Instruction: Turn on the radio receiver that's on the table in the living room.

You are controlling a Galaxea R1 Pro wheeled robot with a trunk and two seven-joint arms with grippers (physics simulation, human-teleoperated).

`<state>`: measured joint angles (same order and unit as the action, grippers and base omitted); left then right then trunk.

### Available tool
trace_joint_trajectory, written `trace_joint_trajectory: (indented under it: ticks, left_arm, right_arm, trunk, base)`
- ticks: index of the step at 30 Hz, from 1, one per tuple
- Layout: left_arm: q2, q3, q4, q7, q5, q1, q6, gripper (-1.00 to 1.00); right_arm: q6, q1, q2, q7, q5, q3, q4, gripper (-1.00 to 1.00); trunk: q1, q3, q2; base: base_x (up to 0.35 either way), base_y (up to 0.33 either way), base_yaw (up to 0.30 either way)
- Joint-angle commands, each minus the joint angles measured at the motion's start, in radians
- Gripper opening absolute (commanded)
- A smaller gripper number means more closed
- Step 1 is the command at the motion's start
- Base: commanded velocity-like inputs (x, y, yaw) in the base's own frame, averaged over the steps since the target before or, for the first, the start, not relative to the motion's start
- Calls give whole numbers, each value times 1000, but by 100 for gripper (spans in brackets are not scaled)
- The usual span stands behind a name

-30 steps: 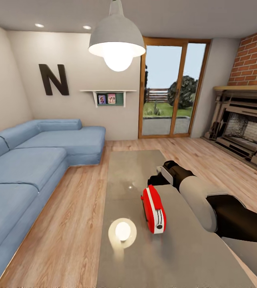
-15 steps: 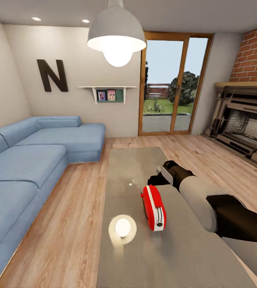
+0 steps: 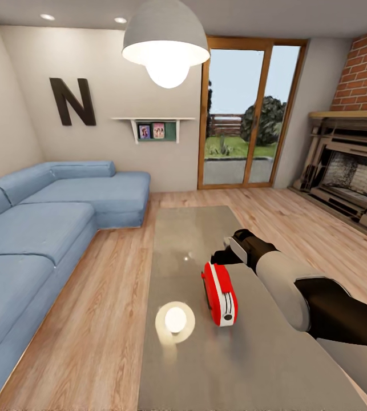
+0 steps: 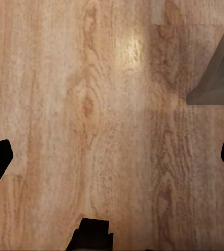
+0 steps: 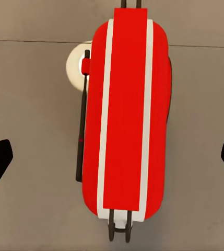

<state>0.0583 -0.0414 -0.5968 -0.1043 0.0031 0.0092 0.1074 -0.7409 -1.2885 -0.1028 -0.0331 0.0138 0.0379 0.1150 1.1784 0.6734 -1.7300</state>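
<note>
The right gripper hangs with its fingers spread wide apart, directly above the radio receiver, touching nothing. In the head view the radio receiver stands edge-on near the middle of the glossy surface, the right arm reaching in from 3 o'clock. A lamp reflection sits at the radio's 8 o'clock. The left gripper, also spread open, hovers over the wooden floor. The blue sofa lies at 9 o'clock.
</note>
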Motion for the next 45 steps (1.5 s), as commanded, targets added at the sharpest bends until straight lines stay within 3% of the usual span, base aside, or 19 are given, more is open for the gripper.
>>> trace_joint_trajectory:
  ticks: [1,10,45]
  left_arm:
    - [0,0,0,0,0,0,0,100]
    - [-10,0,0,0,-2,0,0,100]
    - [-10,0,0,0,-5,0,0,100]
  right_arm:
    - [0,0,0,0,0,0,0,100]
    - [0,0,0,0,0,0,0,100]
    - [0,0,3,2,-1,0,0,100]
  trunk:
    - [0,2,0]
    - [0,16,0]
    - [0,73,0]
  base:
    - [0,0,0]
    - [0,0,0]
    - [0,0,0]
